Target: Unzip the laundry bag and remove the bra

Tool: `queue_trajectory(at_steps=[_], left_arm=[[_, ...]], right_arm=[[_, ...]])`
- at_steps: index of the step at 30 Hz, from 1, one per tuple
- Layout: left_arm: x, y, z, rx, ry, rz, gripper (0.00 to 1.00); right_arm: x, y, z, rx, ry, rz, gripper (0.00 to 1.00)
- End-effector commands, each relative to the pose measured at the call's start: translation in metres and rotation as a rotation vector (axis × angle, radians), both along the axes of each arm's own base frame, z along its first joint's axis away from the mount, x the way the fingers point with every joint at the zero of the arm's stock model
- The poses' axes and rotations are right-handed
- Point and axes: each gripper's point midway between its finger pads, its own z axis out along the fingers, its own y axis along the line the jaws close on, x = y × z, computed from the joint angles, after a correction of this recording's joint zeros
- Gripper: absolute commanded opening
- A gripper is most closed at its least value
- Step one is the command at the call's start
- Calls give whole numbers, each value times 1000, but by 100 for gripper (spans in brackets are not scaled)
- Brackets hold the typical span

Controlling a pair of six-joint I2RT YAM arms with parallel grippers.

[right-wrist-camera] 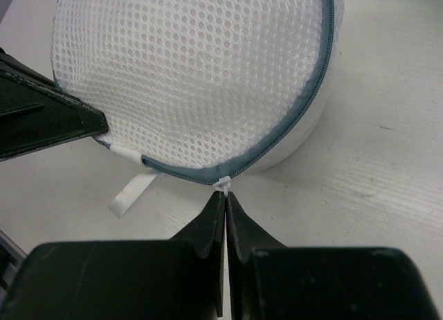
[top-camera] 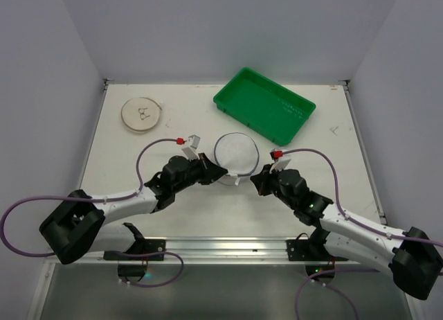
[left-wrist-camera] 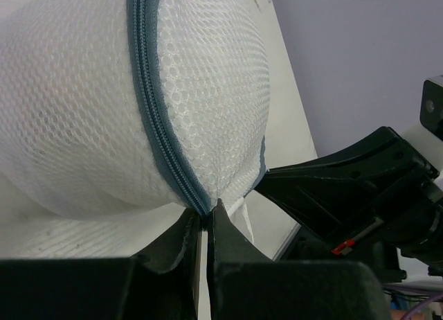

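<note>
- The laundry bag sits mid-table, just in front of the green tray, with both my grippers at its near edge.
- Left gripper: fingers pressed together, nipping the bag's rim right at the grey zipper.
- Right gripper: fingers pressed together too, and the tiny white zipper pull looks caught at their tips.
- The zipper reads closed, and I can't make out the bra through the mesh.
- The bag looks light, soft and springy, so I expect it to slide or crumple under a tug.
- I'd anchor the rim with the left and draw the pull along the seam gently. It's small and could slip free.
</note>
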Motion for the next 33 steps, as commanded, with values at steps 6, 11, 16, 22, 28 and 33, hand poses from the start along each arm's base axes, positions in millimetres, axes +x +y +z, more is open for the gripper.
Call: queue_trajectory(at_steps=[6,11,16,22,28,33], left_arm=[[29,-12,23,140,-92,-56,0],[32,-13,36,108,-123,-43,41],[27,-1,32,144,-90,-17,74],[8,30,23,159,-47,58,99],[-1,32,40,100,-73,49,99],[-13,19,34,21,-27,-25,97]], right_arm=[[3,4,15,-9,-8,19,0],[-3,27,33,73,-5,100,0],[3,49,46,131,-7,129,0],[14,67,46,147,5,119,0],[11,89,57,206,-10,123,0],[9,98,67,226,-27,109,0]])
